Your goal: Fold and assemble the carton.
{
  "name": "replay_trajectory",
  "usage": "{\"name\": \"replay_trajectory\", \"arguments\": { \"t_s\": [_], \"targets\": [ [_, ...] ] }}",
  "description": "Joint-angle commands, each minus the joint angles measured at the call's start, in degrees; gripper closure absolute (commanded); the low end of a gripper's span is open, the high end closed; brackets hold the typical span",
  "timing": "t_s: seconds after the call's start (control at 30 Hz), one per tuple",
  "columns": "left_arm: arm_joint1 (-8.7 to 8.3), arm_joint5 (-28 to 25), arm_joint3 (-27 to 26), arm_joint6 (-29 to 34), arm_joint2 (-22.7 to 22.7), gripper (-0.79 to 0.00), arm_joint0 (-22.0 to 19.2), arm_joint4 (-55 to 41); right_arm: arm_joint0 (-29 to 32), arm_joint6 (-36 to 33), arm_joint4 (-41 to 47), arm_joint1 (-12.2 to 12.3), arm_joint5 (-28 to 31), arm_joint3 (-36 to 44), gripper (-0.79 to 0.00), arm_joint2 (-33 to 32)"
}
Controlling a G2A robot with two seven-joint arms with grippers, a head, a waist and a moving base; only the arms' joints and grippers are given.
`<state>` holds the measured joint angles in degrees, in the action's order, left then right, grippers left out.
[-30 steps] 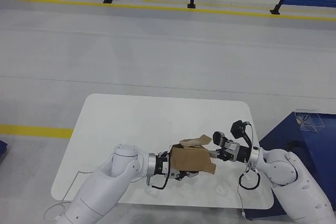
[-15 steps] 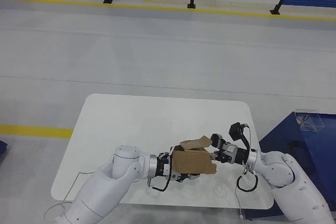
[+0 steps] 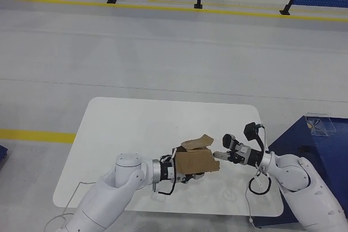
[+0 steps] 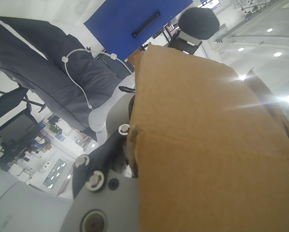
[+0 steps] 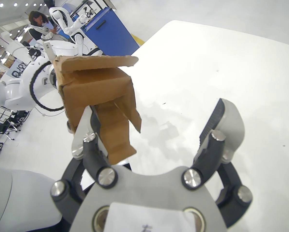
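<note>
A brown carton (image 3: 195,159) hangs well above the white table (image 3: 133,122), near its front edge. One top flap (image 3: 197,141) sticks up and slants outward. My left gripper (image 3: 174,169) is shut on the carton's left end; in the left wrist view one dark finger (image 4: 103,155) lies against the cardboard wall (image 4: 202,146). My right gripper (image 5: 154,124) stands open at the carton's open right end (image 5: 96,90). One of its fingers (image 5: 86,126) sits right by a hanging lower flap (image 5: 117,136), and the other finger (image 5: 222,121) is out over bare table.
A blue cabinet (image 3: 325,151) stands off the table's right side with a small clear box (image 3: 319,123) on it. The far half and left part of the table are bare white surface.
The carton has shifted slightly away from the front edge and its right-hand flap is tucked closer in. My right gripper has backed off a little to the right, still open.
</note>
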<state>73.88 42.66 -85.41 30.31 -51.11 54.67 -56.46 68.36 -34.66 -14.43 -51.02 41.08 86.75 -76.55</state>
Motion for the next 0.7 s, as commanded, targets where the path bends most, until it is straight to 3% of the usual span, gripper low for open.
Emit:
{"name": "replay_trajectory", "arguments": {
  "t_s": [0.0,0.33,0.67],
  "targets": [
    [-0.03,-0.7,-0.1,-1.1,-0.3,0.0,0.3,0.2,0.3,0.5,0.6,0.2,0.1,-0.3,-0.785,-1.4],
    [0.21,-5.0,-1.8,-5.1,-0.7,0.0,2.2,0.8,1.4,-0.4,-3.2,-0.2,-1.4,1.8,-0.785,1.7],
    [0.47,-4.8,-1.6,-3.0,0.5,0.0,1.8,1.6,0.1,4.5,-9.2,-1.2,-2.1,1.9,-0.785,5.1]
  ]
}}
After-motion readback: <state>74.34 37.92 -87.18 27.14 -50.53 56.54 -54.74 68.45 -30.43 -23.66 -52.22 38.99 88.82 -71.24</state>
